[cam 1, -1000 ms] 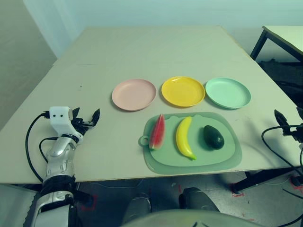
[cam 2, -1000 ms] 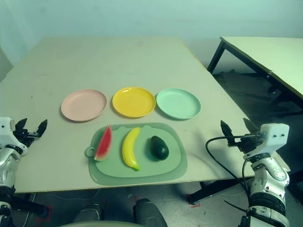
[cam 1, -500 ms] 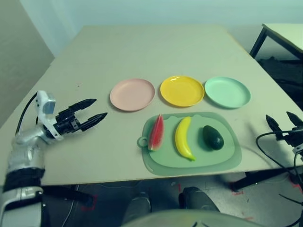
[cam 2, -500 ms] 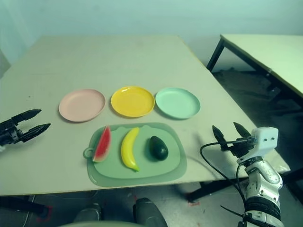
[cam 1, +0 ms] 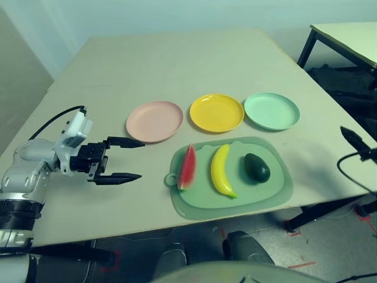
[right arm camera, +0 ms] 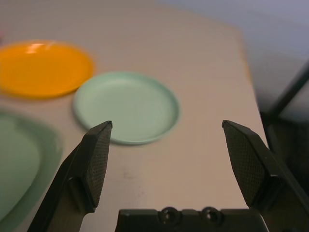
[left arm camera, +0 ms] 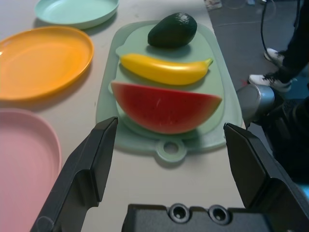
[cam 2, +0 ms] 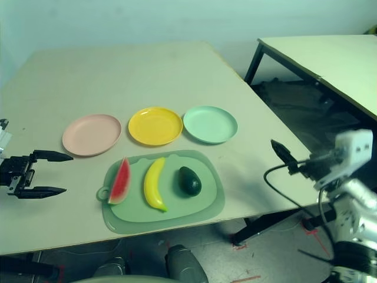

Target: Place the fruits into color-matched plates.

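Nothing is placed yet: watermelon wedge, banana and avocado lie on the green mat, the left gripper and right gripper both spread wide and empty.

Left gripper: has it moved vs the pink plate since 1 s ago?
Yes. The left gripper has swung in over the table toward the mat, fingers open. Its tips now reach level with the pink plate's near-left edge; earlier they were well left of it.
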